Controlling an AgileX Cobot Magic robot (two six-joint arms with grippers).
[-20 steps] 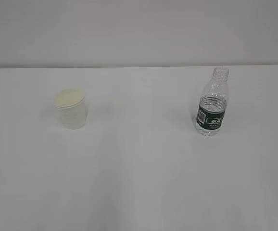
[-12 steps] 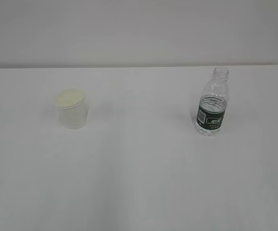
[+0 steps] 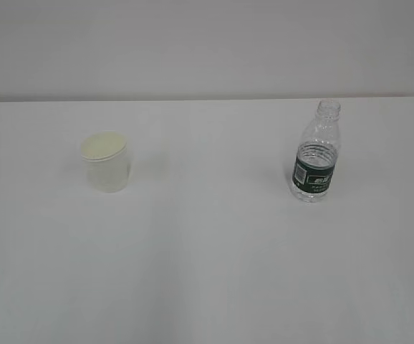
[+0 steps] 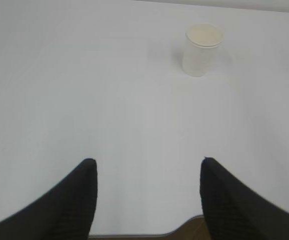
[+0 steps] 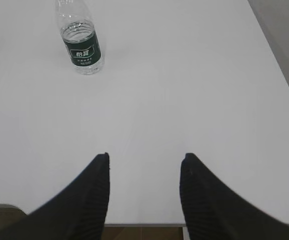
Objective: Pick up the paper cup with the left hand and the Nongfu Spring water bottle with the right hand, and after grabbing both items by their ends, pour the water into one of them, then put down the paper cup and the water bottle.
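You have bare table (image 3: 214, 272) around paper cup (image 3: 106, 163) and bottle (image 3: 314, 159); left gripper (image 4: 147, 170) and right gripper (image 5: 144, 162) hover at the near edge, both open, empty.

Paper cup (image 3: 106, 163) left; water bottle (image 3: 315, 153) right.

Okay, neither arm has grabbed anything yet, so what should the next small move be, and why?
Probably advance both arms at once. The left gripper stands open at the table's near edge, with the paper cup upright well ahead and to its right. The right gripper is open too, the water bottle ahead to its left. Nothing lies between.
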